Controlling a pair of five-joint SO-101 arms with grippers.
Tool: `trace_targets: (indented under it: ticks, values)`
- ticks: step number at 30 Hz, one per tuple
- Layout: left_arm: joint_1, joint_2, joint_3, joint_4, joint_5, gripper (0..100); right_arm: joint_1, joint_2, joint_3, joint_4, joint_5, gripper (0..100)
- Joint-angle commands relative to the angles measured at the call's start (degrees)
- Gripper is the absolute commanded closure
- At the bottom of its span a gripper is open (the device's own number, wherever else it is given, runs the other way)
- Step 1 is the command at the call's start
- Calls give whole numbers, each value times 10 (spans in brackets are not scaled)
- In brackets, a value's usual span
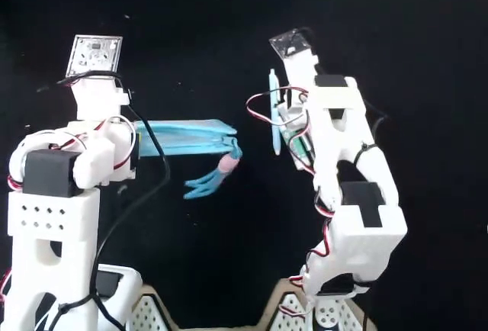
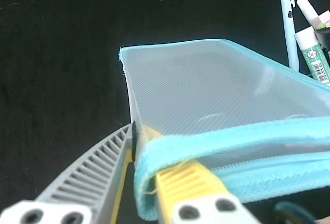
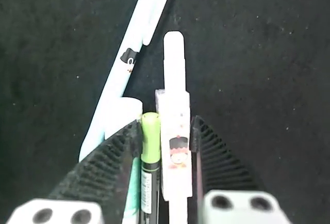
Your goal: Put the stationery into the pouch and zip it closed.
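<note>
The left gripper (image 2: pixel 140 137) is clamping shut on one end of the pouch (image 2: pixel 206 90). It is pinching the zip edge between a grey ribbed finger and a yellow one, probably so that the top edge is standing up and presenting itself to the other arm. From those fingertips the pouch is stretching straight out toward the right gripper (image 3: pixel 165 127), stopping near it but apart. It is showing as thin, translucent, finely gridded plastic with a woven pale-blue zip band along the top. It looks soft and is likely sagging where nothing is supporting it. A blue tassel with a pink bead (image 1: pixel 217 172), presumably the zip pull, is dangling from the pouch's far end over the black cloth (image 1: pixel 427 56).

The right gripper is part open around a bundle of stationery lying lengthwise between its black ribbed fingers. The bundle is a white pen (image 3: pixel 174 79) with a cartoon figure and a green-capped marker (image 3: pixel 150 136). The white pen is poking well forward past the tips, which suits feeding it in end-first. A pale-blue pen (image 3: pixel 136 43) is lying just outside one finger, and it is not being gripped. All three are smooth, hard and round, so they may be prone to slipping.
</note>
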Motion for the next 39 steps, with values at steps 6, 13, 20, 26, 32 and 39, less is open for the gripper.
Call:
trace_targets:
  ticks: [6, 13, 20, 26, 32, 39]
  values:
    - [8, 4, 11, -4, -2, 970, 60, -2, -39, 16, 29, 875]
    - [8, 4, 11, -3, -2, 970, 67, -2, -121, 143, 25, 875]
    - [8, 4, 11, -2, -2, 970, 103, 19, -154, 119, 28, 875]
    - [8, 4, 11, -2, -2, 970, 99, 88, -175, 98, 40, 875]
    - [8, 4, 11, -2, -3, 970, 88, 128, -219, 99, 44, 875]
    - [8, 4, 11, -2, -4, 970, 87, 189, -284, 99, 45, 876]
